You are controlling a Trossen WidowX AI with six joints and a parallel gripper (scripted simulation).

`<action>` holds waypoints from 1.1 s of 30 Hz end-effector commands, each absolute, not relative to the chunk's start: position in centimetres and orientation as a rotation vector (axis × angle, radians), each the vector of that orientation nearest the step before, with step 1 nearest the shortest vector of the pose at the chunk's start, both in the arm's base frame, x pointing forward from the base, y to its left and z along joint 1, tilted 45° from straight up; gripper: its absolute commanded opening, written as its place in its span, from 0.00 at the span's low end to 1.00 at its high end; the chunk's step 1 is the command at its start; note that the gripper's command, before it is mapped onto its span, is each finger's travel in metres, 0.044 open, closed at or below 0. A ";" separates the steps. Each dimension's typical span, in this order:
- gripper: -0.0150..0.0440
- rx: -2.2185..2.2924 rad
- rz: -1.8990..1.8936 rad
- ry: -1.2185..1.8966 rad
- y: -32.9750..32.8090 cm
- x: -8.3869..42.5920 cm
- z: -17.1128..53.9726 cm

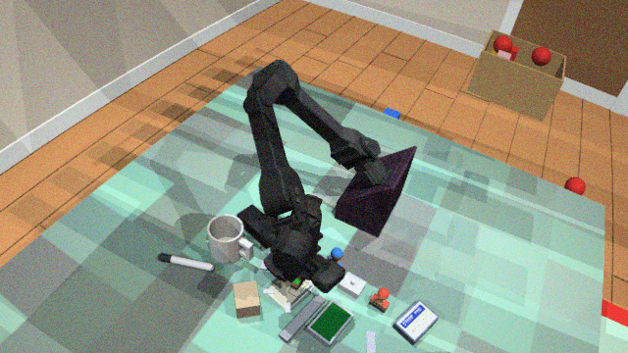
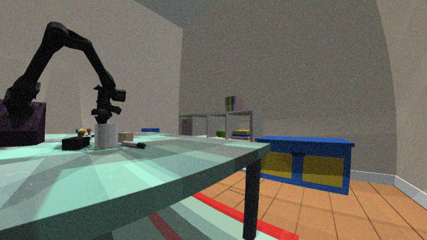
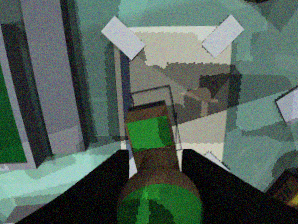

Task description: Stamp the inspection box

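My gripper [image 3: 155, 158] is shut on the green-knobbed stamp [image 3: 159, 202] and points down; a bit of the stamp's green [image 1: 296, 281] shows below the arm. The stamp's block covers the lower left of the box outline [image 3: 151, 90] on the card [image 3: 165, 42], and the outline's top and right lines show. The block looks slightly turned, about in line with the box. Whether it touches the card cannot be told, and its underside is hidden. The card is taped down at its corners. The open green ink pad [image 1: 330, 322] [image 3: 6, 135] lies beside the card, past a grey bar [image 1: 301, 319] [image 3: 52, 75].
A mug [image 1: 226, 240] [image 2: 106, 137], a marker [image 1: 188, 263] [image 2: 133, 144] and a wooden block [image 1: 246, 300] [image 2: 125, 136] stand near the arm. Beyond the card are a blue-knobbed stamp [image 1: 337, 253], a small white box [image 1: 352, 285], a red-knobbed stamp [image 1: 383, 294] and the stamp pad lid [image 1: 416, 322].
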State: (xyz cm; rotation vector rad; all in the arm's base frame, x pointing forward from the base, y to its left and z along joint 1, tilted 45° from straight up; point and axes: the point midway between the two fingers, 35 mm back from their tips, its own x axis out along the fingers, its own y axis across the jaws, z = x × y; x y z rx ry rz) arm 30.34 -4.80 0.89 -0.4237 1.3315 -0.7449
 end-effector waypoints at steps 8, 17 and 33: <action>0.25 -0.432 -0.744 1.333 -5.4 30.3 0.3; 0.25 -0.432 -0.744 1.332 -5.8 30.2 -0.1; 0.25 -0.434 -0.745 1.329 -6.6 30.2 -0.7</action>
